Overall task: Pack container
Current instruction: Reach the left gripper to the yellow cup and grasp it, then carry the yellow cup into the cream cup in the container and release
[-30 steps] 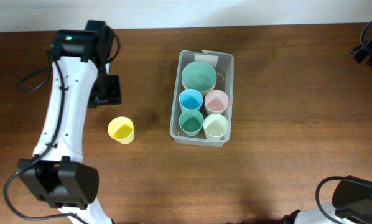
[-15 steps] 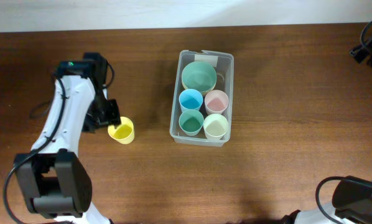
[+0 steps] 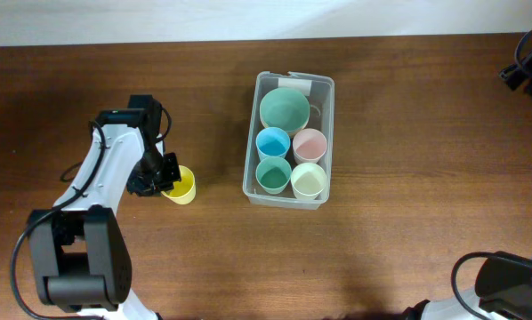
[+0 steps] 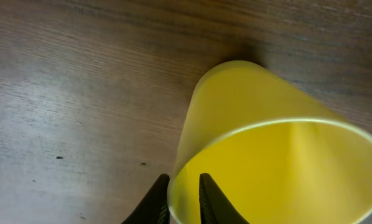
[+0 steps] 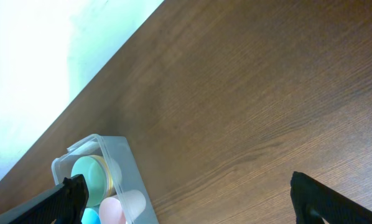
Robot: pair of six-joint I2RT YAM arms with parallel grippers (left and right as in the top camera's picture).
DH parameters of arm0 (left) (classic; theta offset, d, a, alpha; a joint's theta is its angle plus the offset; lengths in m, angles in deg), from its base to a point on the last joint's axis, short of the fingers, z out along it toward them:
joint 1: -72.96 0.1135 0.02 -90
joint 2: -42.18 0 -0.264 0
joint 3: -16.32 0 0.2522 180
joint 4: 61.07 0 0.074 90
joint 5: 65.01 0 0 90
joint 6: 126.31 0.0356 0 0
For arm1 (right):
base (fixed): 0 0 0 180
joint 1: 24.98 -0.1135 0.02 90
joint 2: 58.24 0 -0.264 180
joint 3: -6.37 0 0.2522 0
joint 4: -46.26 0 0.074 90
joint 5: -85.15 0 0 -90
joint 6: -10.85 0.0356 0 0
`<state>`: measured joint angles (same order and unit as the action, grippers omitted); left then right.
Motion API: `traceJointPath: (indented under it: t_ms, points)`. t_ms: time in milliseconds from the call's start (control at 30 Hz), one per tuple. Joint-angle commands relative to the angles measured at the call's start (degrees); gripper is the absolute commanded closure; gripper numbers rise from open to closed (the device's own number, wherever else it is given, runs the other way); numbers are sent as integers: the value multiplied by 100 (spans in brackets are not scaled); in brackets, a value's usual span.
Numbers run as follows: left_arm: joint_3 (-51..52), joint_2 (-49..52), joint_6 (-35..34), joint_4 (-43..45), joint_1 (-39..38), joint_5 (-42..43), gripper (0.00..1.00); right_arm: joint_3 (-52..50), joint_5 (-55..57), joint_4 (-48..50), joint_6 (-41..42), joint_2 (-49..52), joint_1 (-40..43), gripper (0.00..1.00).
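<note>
The clear container (image 3: 250, 169) stands at mid-table with its white label at the far end; it also shows in the right wrist view (image 5: 131, 163). It holds a green bowl (image 3: 284, 108) and blue (image 3: 272, 142), pink (image 3: 309, 144), teal (image 3: 273, 174) and pale green (image 3: 308, 180) cups. A yellow cup (image 3: 183, 186) stands upright on the table to its left. My left gripper (image 3: 163, 182) (image 4: 183, 182) is shut on the yellow cup's (image 4: 254, 99) left rim, one finger inside and one outside. My right gripper (image 5: 189, 199) is open and empty, far to the right.
The right arm (image 3: 528, 71) sits at the table's far right edge. Bare brown wood lies between the yellow cup and the container. A pale wall runs along the table's far edge.
My left gripper has moved toward the near side, down to the yellow cup, and closed over its rim. The cup has shifted slightly right. The right arm has not moved.
</note>
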<state>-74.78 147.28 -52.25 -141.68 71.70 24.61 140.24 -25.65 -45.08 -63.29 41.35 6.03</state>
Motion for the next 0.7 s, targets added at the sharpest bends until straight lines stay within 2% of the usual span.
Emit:
traceJointPath:
  t_ms: [0, 67, 300, 500, 667]
  points:
    - [177, -76, -11, 149, -7, 66, 88, 4, 52, 17, -13, 15, 15, 1]
    - [177, -76, -13, 162, -7, 105, 99, 4, 55, 15, -13, 15, 15, 1]
    - [-243, -190, 0, 20, -9, 564, 99, 4, 52, 17, -13, 15, 15, 1]
    - [-1582, -638, 63, -374, -66, 1233, 99, 4, 52, 15, -13, 15, 15, 1]
    - [-2649, -925, 295, -560, -719, 1279, 99, 4, 52, 17, -13, 15, 15, 1]
